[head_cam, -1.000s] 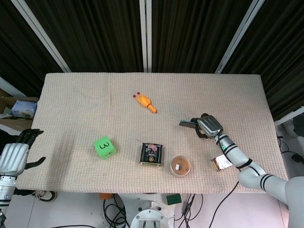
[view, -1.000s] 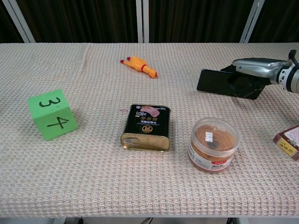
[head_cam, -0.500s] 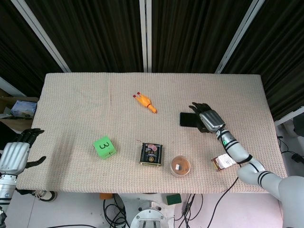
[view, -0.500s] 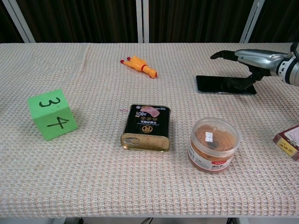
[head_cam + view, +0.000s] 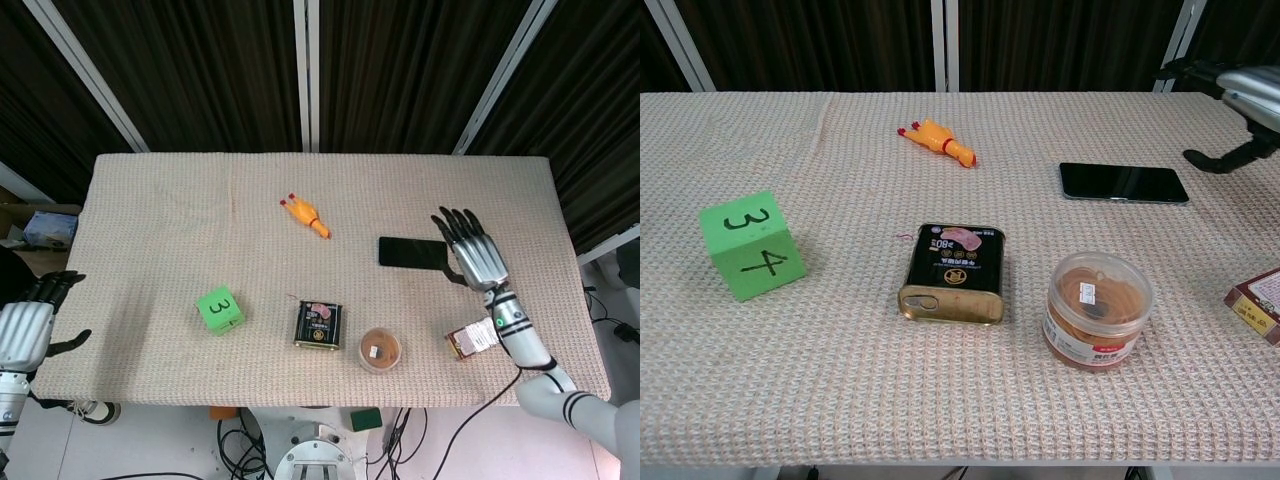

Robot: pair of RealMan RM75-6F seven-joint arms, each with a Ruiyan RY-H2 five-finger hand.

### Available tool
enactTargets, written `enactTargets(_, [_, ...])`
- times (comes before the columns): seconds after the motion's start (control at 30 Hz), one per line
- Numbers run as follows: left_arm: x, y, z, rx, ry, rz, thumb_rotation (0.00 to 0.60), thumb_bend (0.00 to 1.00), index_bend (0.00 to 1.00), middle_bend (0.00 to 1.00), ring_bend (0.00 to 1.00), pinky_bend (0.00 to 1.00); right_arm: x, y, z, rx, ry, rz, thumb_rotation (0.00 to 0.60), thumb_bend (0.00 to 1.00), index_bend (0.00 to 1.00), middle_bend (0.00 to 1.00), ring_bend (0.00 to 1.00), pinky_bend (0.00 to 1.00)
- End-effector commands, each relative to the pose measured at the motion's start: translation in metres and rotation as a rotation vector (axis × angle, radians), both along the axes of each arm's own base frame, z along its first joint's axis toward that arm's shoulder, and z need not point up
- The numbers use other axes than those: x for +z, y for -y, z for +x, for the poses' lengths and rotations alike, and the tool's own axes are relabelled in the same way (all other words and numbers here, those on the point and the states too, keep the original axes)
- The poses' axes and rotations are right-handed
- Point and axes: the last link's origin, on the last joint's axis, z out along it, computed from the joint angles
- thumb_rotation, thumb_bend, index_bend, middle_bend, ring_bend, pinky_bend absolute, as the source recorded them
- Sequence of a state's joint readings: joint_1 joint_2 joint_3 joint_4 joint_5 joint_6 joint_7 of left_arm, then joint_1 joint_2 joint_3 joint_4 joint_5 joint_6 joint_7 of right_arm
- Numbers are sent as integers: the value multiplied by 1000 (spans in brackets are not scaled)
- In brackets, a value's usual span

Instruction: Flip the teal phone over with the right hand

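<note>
The left hand (image 5: 25, 335) hangs off the table's (image 5: 150, 200) left edge, fingers loosely apart and empty, evidently parked since the task is not its own. Right of centre, the teal phone (image 5: 410, 252) lies flat, dark glossy face up, long axis running left to right. Just right of it, the right hand (image 5: 477, 252) hovers with fingers spread, holding nothing, judged clear of the phone.
</note>
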State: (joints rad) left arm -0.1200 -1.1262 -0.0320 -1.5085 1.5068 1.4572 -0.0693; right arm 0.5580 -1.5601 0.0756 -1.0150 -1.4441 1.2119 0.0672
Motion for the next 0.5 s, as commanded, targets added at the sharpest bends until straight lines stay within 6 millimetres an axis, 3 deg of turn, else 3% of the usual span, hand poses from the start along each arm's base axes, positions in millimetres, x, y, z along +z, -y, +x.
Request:
enactTargets(0.03, [-1, 1, 0, -7, 5, 3, 600, 122, 204, 183, 152, 353, 37, -91, -42, -173, -25, -186, 496, 356, 0, 0, 0, 0])
enactTargets(0.17, [-2, 3, 2, -25, 5, 10, 600, 122, 204, 184, 152, 347, 49, -145, -65, -307, 13, -274, 451, 345, 0, 0, 0, 0])
enactTargets(0.3, [-1, 5, 4, -35, 6, 18, 600, 122, 204, 183, 152, 343, 52, -180, -81, -424, 23, -269, 428, 329, 0, 0, 0, 0])
enactTargets(0.5, [-2, 8, 4, -41, 8, 19, 600, 122, 204, 183, 152, 342, 65, -198, -89, -479, 18, -293, 426, 327, 0, 0, 0, 0])
